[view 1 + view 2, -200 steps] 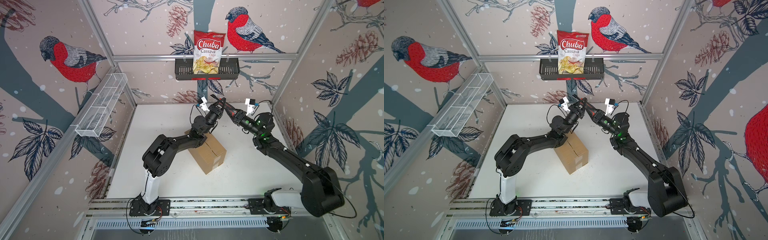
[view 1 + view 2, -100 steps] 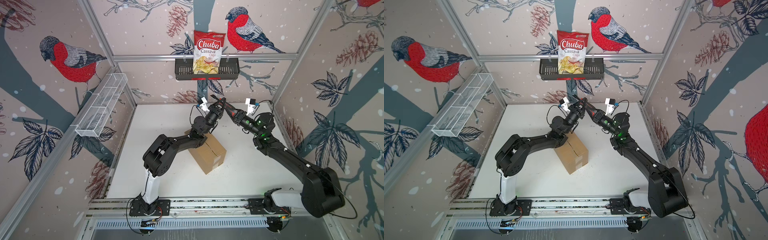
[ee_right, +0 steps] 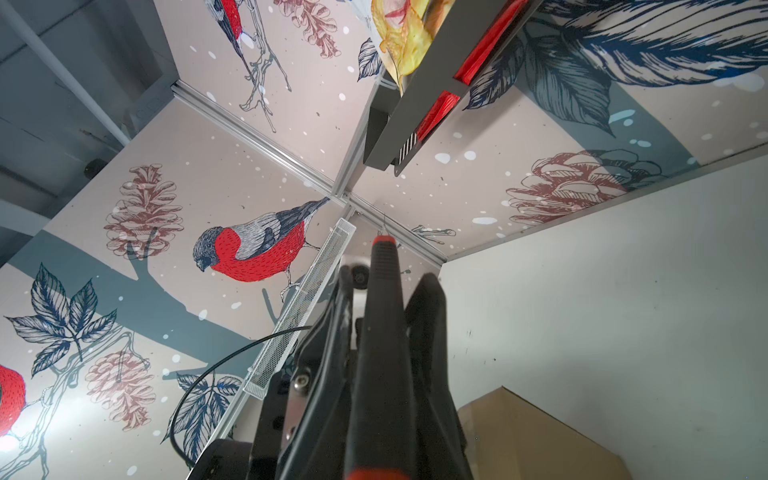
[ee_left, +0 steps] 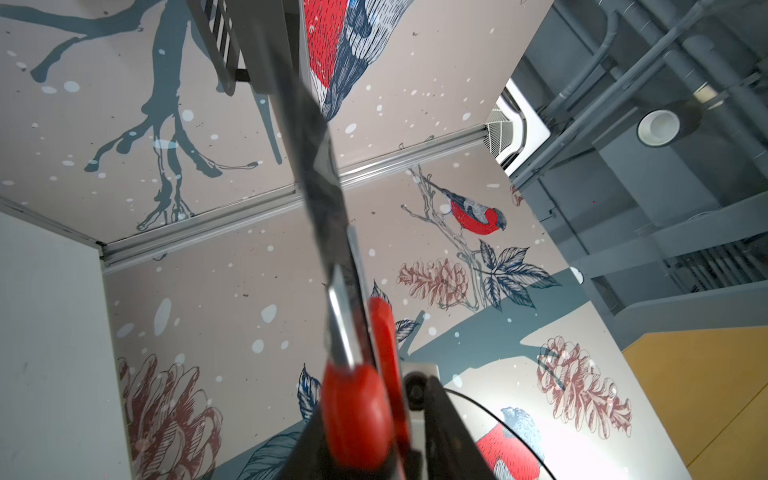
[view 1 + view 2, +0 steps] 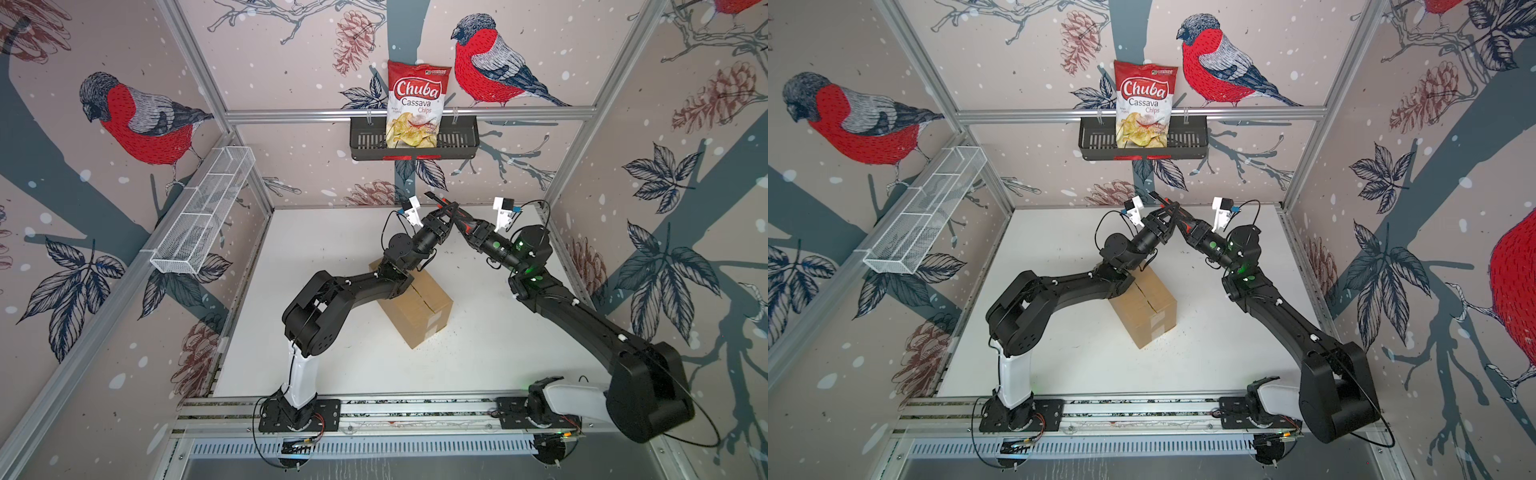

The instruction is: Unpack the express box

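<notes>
The express box (image 5: 419, 307) (image 5: 1144, 309) lies shut on the white table, its taped seam up, partly under my left forearm. A corner of the box (image 3: 532, 436) shows in the right wrist view. High above the back of the table both grippers meet on a black-and-red cutter (image 5: 451, 212) (image 5: 1173, 212). My right gripper (image 5: 463, 222) (image 5: 1185, 222) (image 3: 384, 299) is shut on the cutter's handle (image 3: 378, 353). My left gripper (image 5: 445, 210) (image 5: 1168, 210) (image 4: 365, 419) is open, its fingers slightly apart either side of the cutter (image 4: 357, 407).
A black slotted basket (image 5: 457, 141) hangs on the back wall with a Chuba chips bag (image 5: 417, 104) in it. A white mesh shelf (image 5: 203, 216) juts from the left wall. An aluminium rail (image 5: 415, 409) carries both arm bases at the front edge.
My left gripper's fingers have parted a little around the cutter. The right gripper stays shut on it. Both arms have moved slightly.
</notes>
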Robot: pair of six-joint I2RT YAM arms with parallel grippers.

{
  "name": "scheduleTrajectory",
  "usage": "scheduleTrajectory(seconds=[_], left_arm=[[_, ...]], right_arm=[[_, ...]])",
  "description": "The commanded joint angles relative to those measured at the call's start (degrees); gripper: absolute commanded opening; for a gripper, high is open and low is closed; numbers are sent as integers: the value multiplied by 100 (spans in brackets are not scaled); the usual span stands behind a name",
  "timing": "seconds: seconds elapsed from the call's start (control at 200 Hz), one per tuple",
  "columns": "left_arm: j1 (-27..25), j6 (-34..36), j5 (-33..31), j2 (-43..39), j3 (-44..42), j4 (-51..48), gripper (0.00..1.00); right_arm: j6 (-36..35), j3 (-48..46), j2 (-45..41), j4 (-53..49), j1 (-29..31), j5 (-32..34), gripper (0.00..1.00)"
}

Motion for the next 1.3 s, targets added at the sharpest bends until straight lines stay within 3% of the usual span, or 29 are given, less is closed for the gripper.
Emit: scheduleTrajectory(seconds=[0.0,0.45,0.771,0.976,1.291], left_arm=[[7,369,243,-177,-73,-103,40],[-2,910,130,-796,-517,-553,62],[-1,1477,193,-1871,-1382,-1590,73],[5,1931,-8,-2964,-2088,-2956,81],[142,2744,-1112,-4764,-2089,-6479,96]], right_arm=[[-125,60,-46,172,-12,100,0],[-351,171,-136,-285,-42,280,0],[-1140,393,-493,-1370,-160,678,0],[-1721,560,-667,-2063,-265,940,0],[-2517,803,-756,-3067,-276,1106,0]])
